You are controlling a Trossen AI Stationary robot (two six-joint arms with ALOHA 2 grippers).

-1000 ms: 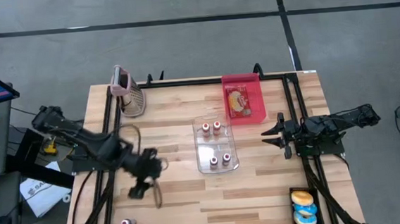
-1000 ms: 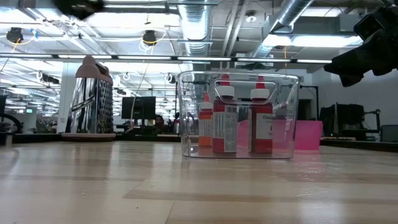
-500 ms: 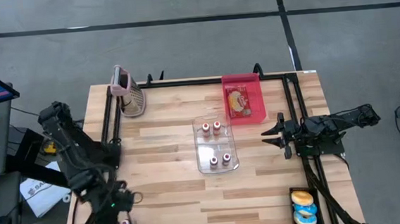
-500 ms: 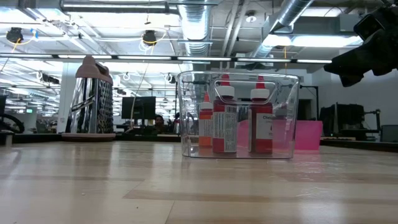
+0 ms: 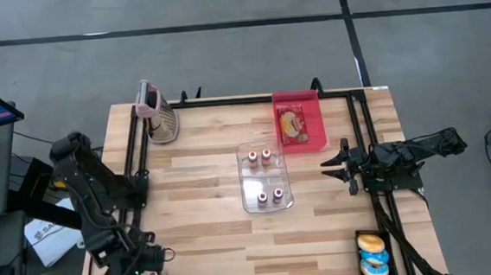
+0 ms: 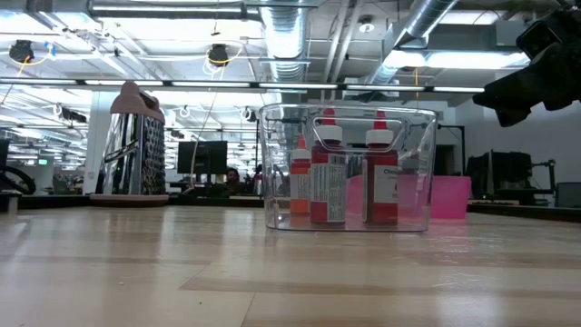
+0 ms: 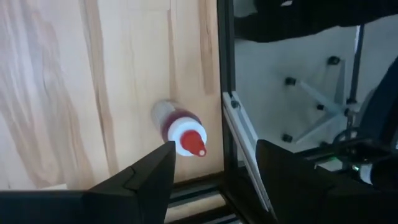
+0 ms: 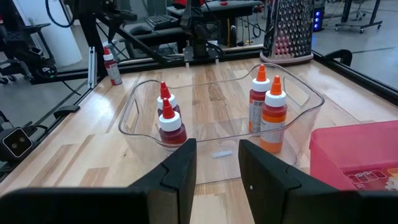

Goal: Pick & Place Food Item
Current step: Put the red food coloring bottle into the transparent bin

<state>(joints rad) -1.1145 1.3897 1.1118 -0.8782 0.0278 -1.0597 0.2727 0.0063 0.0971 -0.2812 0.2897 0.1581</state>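
Desk [image 5: 218, 235] first: wood top w/ a clear bin [image 5: 265, 178] mid-desk already holding four sauce bottles, two per end. So most of the sorting looks done, judging by that. A red tray [image 5: 300, 121] w/ a packet sits beyond it, a grater [image 5: 159, 113] at the far left corner, and a small box of donuts [image 5: 373, 256] at the near right corner; whether those count for the task can't be told.

Left: one loose bottle [image 7: 179, 129], red cap, upright near the desk's near-left edge rail. Left hand [image 7: 214, 163] hovers right over it, fingers apart, bottle showing between them but not touching. Grasp, lift and carry to the bin are still to do.

Right hand [image 5: 338, 167] waits at the desk's right side, level, facing the bin, fingers part-way apart, empty.

Hard to see: in the high view the left arm covers the loose bottle. Low view shows no left arm at all. Bottle labels unreadable.
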